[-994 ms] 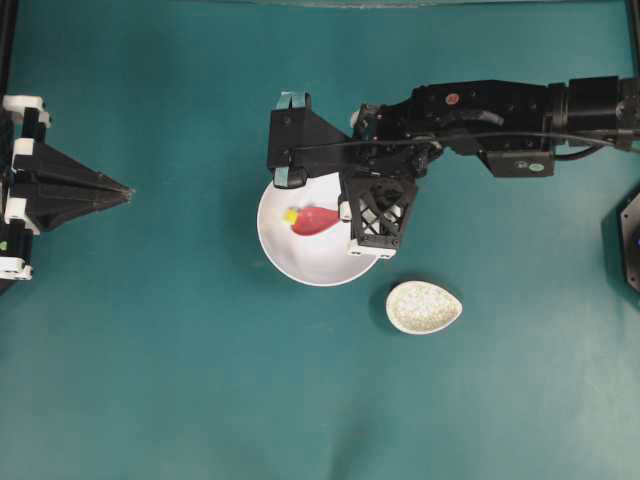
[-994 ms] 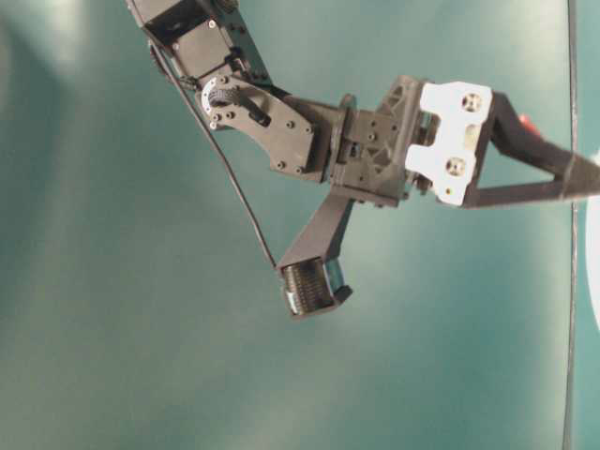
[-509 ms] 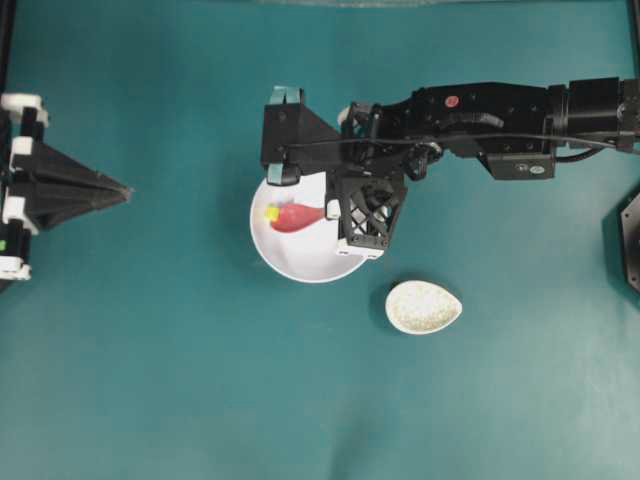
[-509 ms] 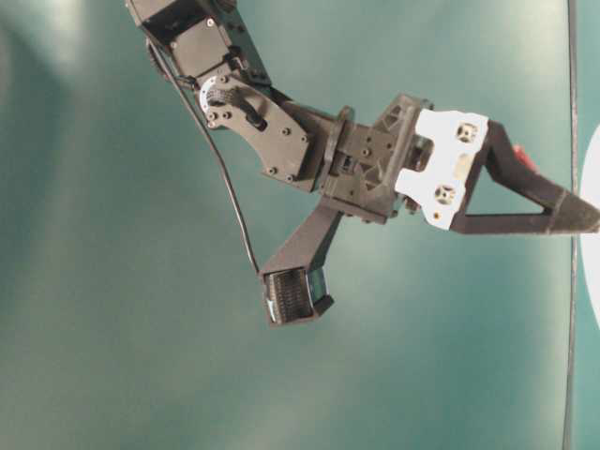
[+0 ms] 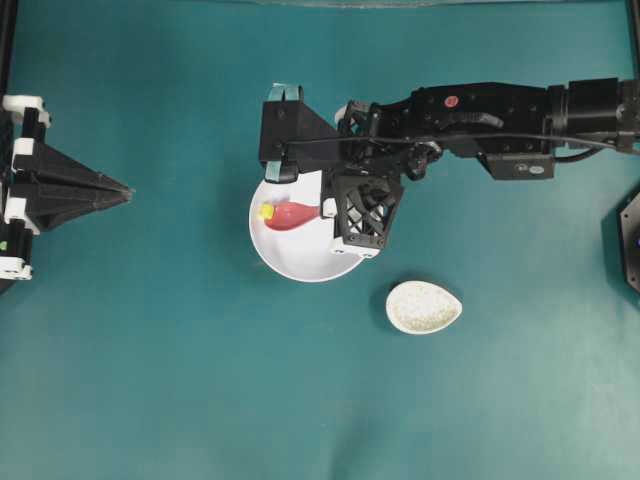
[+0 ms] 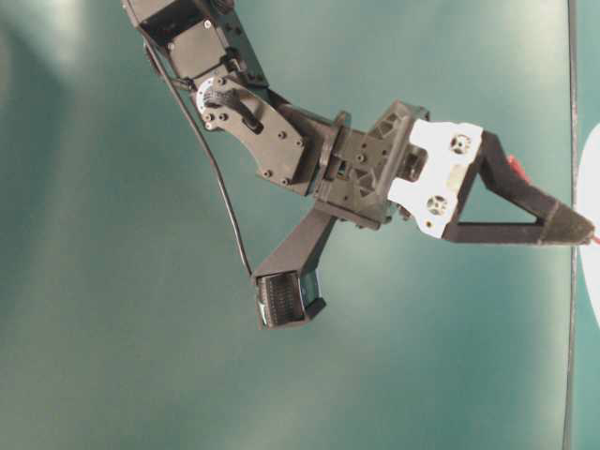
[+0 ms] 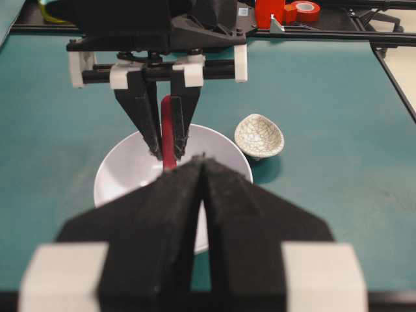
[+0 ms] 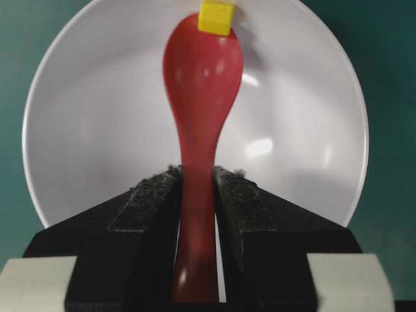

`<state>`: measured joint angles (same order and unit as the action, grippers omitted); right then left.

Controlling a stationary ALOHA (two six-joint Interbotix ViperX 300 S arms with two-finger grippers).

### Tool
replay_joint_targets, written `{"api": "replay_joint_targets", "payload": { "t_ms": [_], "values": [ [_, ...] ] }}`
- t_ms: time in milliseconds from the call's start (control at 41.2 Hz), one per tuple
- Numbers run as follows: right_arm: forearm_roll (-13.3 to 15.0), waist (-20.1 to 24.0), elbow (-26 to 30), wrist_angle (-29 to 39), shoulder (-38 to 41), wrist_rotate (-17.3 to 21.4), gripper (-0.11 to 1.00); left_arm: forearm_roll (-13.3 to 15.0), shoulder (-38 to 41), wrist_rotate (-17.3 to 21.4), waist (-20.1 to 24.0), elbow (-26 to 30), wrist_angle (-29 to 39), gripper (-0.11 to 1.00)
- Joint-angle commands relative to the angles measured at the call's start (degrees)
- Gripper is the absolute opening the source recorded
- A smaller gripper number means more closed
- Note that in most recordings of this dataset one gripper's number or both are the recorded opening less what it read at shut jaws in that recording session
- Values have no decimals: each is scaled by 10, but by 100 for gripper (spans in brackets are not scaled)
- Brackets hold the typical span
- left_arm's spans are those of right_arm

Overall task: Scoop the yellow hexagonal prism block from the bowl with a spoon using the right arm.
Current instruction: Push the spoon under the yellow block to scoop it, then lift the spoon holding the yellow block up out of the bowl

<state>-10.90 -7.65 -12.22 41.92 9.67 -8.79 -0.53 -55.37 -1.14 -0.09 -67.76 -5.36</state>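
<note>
With right claw (image 8: 198,185) clamped on the spoon (image 8: 200,97) handle and left claw (image 7: 201,170) pressed shut, slide the tip gently under the yellow block (image 8: 217,16) at 12 o'clock of the bowl (image 8: 97,130), keeping the scoop low.

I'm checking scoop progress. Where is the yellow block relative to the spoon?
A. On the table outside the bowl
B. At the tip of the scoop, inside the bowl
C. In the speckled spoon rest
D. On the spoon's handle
B: the yellow block sits at the far tip of the spoon, within the bowl.
</note>
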Motion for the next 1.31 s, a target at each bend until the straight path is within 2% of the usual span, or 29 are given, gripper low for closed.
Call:
{"api": "replay_joint_targets", "payload": {
  "t_ms": [0,703,1019,1285],
  "values": [
    [0,0,12,-7,-18,1,22,-2,4,-1,-1,11,-3,0],
    [-1,7,-53,-88,-52,2,22,-2,4,-2,0,11,4,0],
    [-1,10,-75,-103,-64,3,22,-1,4,-2,-1,11,4,0],
    [-3,19,-125,-167,-102,3,22,-2,4,-2,-1,11,4,0]
  ]
}}
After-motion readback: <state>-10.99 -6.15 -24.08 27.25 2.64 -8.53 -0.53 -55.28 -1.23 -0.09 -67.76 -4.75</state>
